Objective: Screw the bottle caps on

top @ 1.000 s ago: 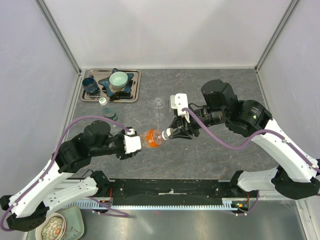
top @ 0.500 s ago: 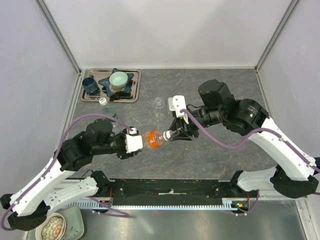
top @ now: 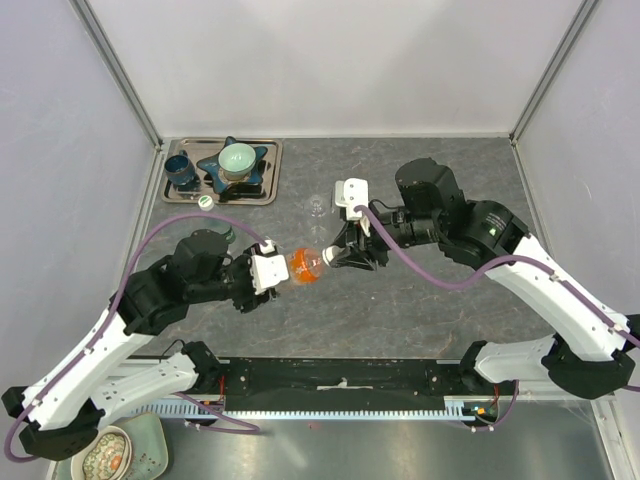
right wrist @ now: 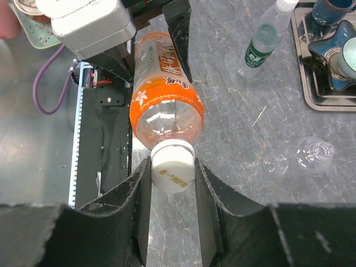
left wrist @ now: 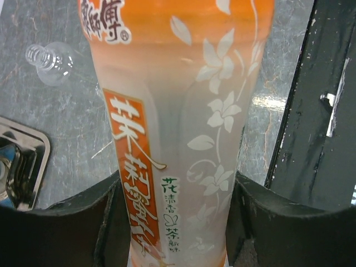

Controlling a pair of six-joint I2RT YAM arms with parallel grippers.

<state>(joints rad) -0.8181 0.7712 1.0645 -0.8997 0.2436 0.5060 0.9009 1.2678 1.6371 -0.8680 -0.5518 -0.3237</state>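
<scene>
Shifted slightly since a second ago, the right gripper pinches the round white plastic cap on the orange-labelled plastic bottle. The left gripper clamps the bottle's body mid-air. The green-tinted bottle looks capped; the small clear bottle stands uncapped.

Orange, white-flowered bottle; white cap; grey marbled table

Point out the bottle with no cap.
The small clear bottle, standing upright with bare neck threads; the orange bottle and green-labelled bottle carry white caps.
</scene>
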